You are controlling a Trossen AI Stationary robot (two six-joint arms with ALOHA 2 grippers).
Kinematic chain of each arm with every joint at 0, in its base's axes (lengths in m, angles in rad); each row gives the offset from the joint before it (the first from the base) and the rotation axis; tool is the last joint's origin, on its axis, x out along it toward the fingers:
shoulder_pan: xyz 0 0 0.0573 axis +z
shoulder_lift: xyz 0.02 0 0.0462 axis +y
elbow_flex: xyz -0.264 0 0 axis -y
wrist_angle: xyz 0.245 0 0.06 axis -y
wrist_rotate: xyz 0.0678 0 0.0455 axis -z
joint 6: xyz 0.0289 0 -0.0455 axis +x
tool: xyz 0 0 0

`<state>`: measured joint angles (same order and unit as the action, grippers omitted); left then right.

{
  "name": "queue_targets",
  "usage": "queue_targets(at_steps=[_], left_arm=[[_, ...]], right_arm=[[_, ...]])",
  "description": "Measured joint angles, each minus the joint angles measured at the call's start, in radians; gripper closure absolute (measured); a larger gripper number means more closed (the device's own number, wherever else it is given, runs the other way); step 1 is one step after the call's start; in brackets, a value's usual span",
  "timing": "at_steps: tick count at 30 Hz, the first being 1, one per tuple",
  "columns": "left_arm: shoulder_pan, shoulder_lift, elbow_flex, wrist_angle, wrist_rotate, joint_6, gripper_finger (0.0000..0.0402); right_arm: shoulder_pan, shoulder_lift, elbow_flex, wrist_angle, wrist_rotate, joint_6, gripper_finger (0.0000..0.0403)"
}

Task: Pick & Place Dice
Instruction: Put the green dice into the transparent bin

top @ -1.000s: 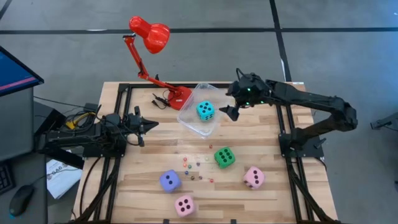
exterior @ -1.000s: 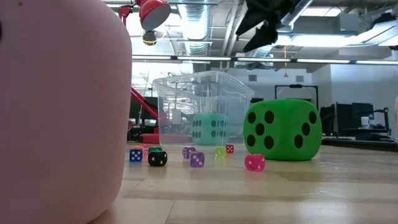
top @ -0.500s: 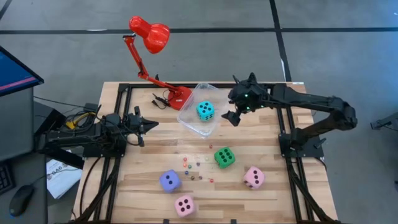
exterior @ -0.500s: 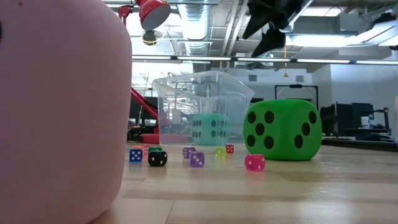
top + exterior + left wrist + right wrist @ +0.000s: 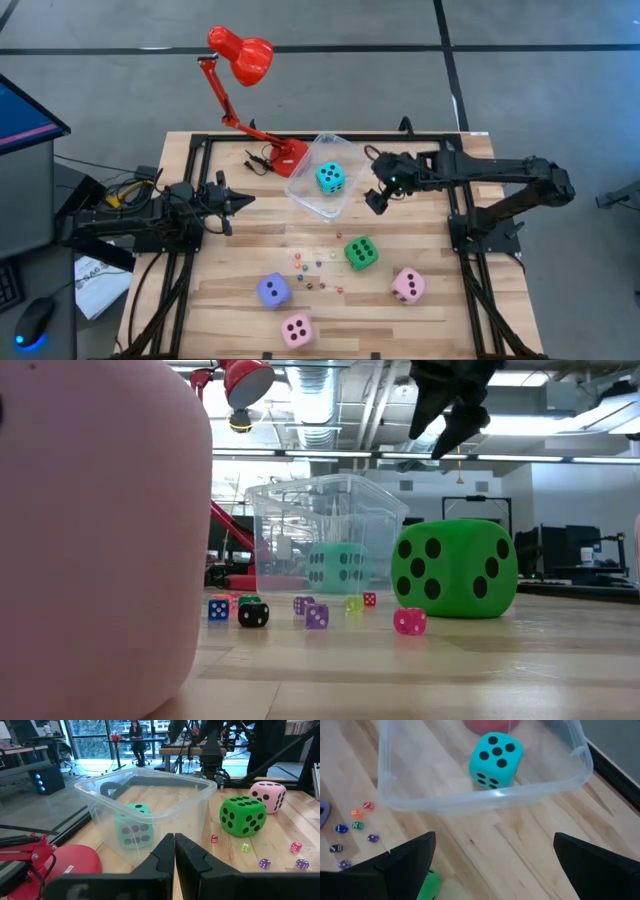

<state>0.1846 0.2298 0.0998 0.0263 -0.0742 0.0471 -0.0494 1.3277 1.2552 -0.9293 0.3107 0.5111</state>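
Right gripper (image 5: pixel 378 196) has been moved since the earlier frames: from close beside the clear tub's (image 5: pixel 303 192) right edge it has been shifted away from the tub and toward the table's near side, now over bare wood between the tub and the green die (image 5: pixel 361 252). Wrist has been rotated, so the spread, empty fingers now point down and left, toward the tub. In the low view it has been carried rightward along the top edge (image 5: pixel 452 405).

Low view: a large soft pink cube (image 5: pixel 95 540) was cut off by the left and bottom edges. The cyan soft cube (image 5: pixel 338 568) showed only blurred through the clear plastic tub (image 5: pixel 325 530). Pips on the tiny coloured dice (image 5: pixel 315 270) were too small to read from above.
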Motion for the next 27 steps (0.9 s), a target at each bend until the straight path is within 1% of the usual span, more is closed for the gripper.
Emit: queue_targets(at_steps=[6,11,14,22,24,27], left_arm=[[0.000,0.000,0.000,0.000,0.000,0.000,0.0401],[0.000,0.000,0.000,0.000,0.000,0.000,0.0401],[0.000,0.000,0.000,0.000,0.000,0.000,0.0401],[0.000,0.000,0.000,0.000,0.000,0.000,0.0401],[0.000,0.000,0.000,0.000,0.000,0.000,0.0401],[0.000,0.000,0.000,0.000,0.000,0.000,0.0401]], right_arm=[[0.116,0.015,0.000,-0.014,0.135,0.097,0.0003],[0.199,0.065,0.000,-0.020,0.153,0.170,0.0003],[0.237,0.110,0.000,-0.014,0.188,0.211,0.0003],[0.271,0.239,0.000,-0.014,0.204,0.340,0.0003],[0.273,0.256,0.000,-0.014,0.234,0.366,0.0003],[0.272,0.265,0.000,-0.007,0.239,0.399,0.0003]])
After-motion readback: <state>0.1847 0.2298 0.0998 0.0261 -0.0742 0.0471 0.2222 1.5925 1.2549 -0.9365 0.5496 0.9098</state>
